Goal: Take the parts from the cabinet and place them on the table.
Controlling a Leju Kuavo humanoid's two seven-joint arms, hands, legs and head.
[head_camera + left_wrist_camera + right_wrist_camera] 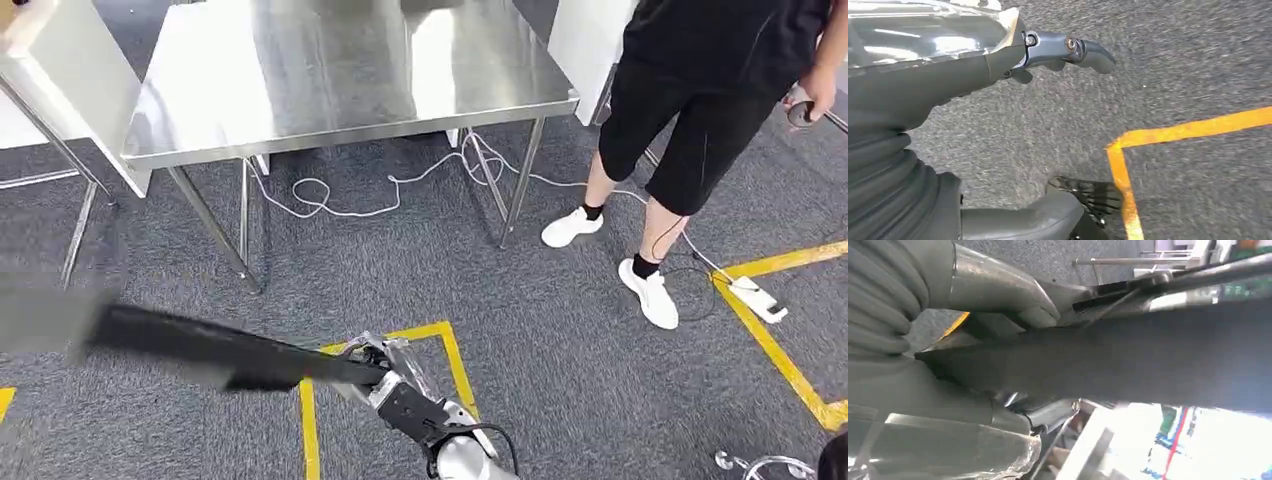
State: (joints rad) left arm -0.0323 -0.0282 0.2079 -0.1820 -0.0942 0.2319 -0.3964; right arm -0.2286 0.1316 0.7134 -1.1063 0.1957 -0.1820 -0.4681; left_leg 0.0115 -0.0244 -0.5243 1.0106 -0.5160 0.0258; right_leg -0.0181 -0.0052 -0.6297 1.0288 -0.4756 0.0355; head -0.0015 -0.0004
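grey carpet (560,330) | right hand (385,375) fingers (998,290) clasp long black part (220,345)

The right hand (385,375) reaches forward over the yellow floor marking (308,425), its fingers (998,290) gripping one end of a long black part (220,350). The left hand (998,60) hangs above that marking, its fingers (1083,50) extended, holding nothing.

Grey carpet floor (560,330) w/ yellow tape lines (770,345), white cable (400,185).
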